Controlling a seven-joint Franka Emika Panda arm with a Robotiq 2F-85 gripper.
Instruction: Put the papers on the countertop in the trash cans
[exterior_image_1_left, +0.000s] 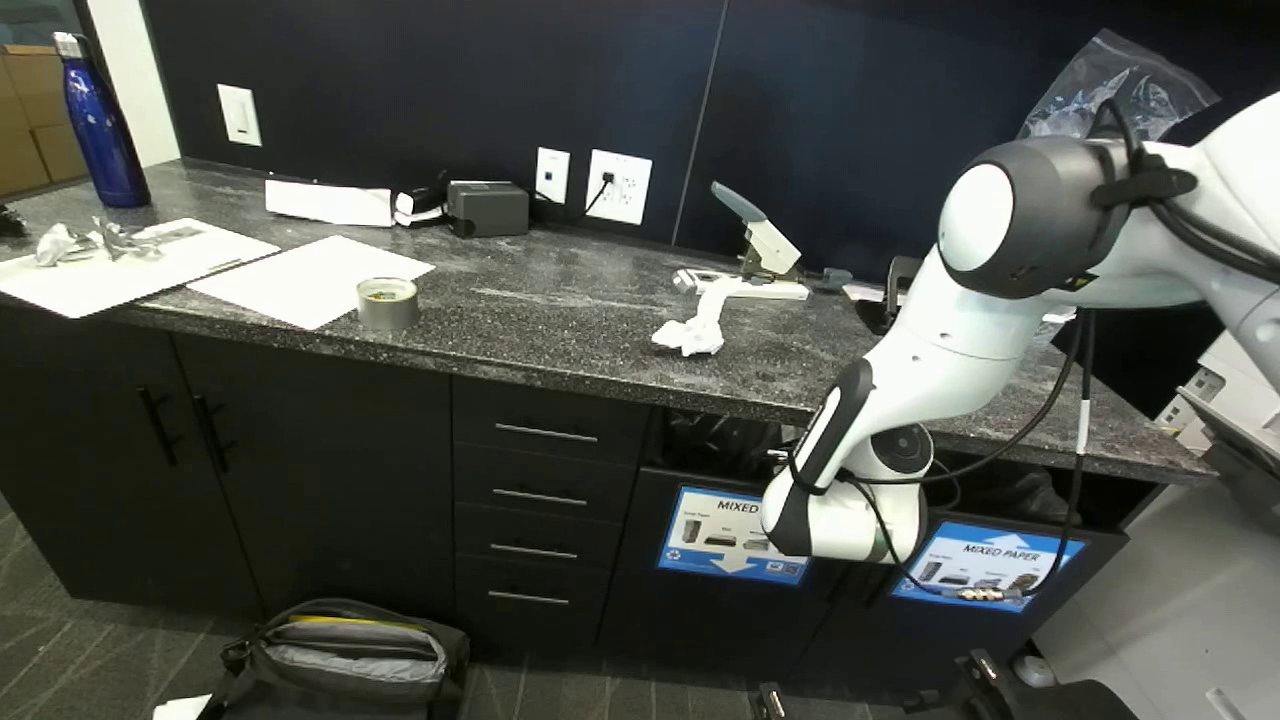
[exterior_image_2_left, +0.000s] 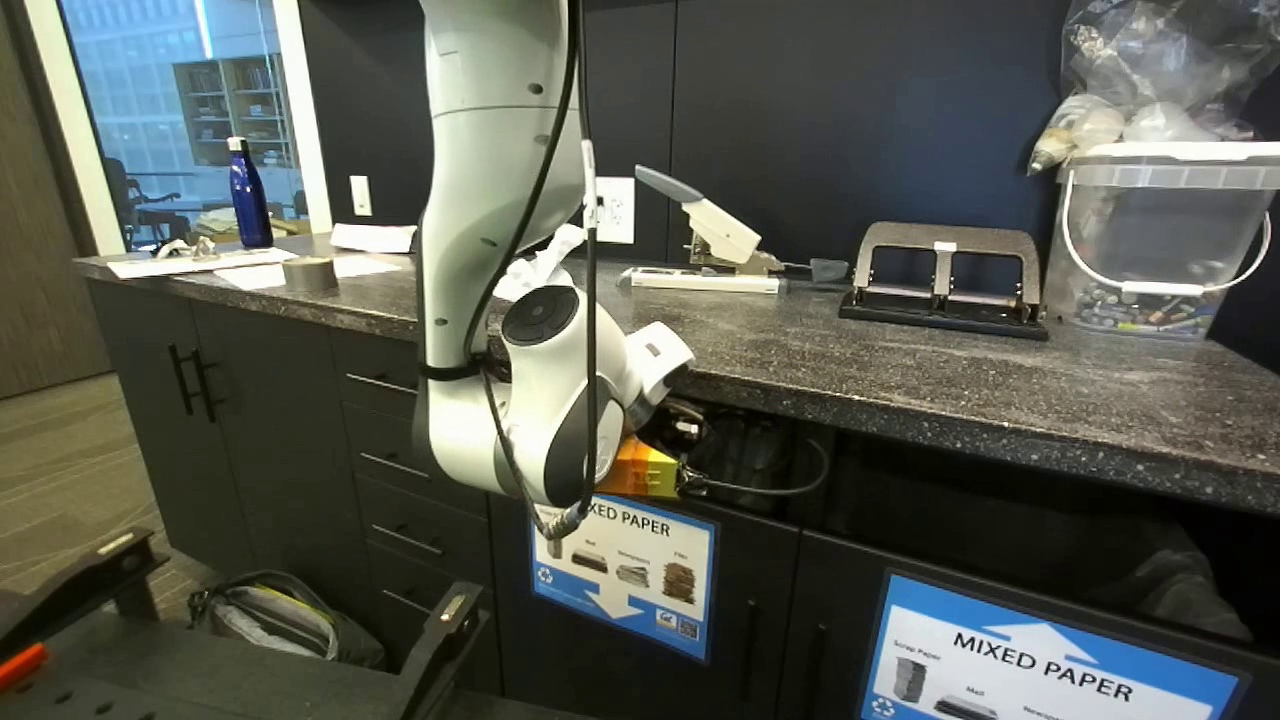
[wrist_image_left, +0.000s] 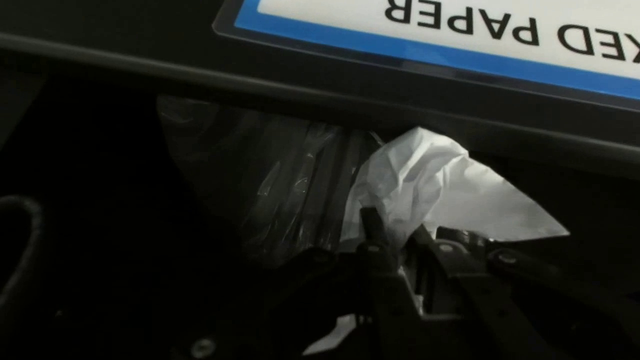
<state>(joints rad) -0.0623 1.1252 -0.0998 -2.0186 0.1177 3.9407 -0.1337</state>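
In the wrist view my gripper (wrist_image_left: 397, 225) is opening around a crumpled white paper (wrist_image_left: 415, 170), with its fingertips on either side. It is in the dark opening above the front of a trash can (exterior_image_1_left: 690, 610), beside a clear bin liner (wrist_image_left: 295, 185). The exterior views hide the fingers. The other trash can (exterior_image_1_left: 930, 640) stands to its right. Another twisted paper (exterior_image_1_left: 697, 325) lies on the countertop (exterior_image_1_left: 540, 300) by the stapler; in an exterior view it (exterior_image_2_left: 540, 265) shows partly behind the arm. More crumpled papers (exterior_image_1_left: 62, 243) lie on a clipboard at the far left.
The countertop edge (exterior_image_2_left: 800, 395) overhangs the bin opening. A stapler (exterior_image_1_left: 765, 250), a hole punch (exterior_image_2_left: 945, 280), a tape roll (exterior_image_1_left: 388, 303), a flat sheet (exterior_image_1_left: 305, 275), a blue bottle (exterior_image_1_left: 100, 130) and a clear bucket (exterior_image_2_left: 1150, 240) stand or lie on it. A bag (exterior_image_1_left: 340, 660) is on the floor.
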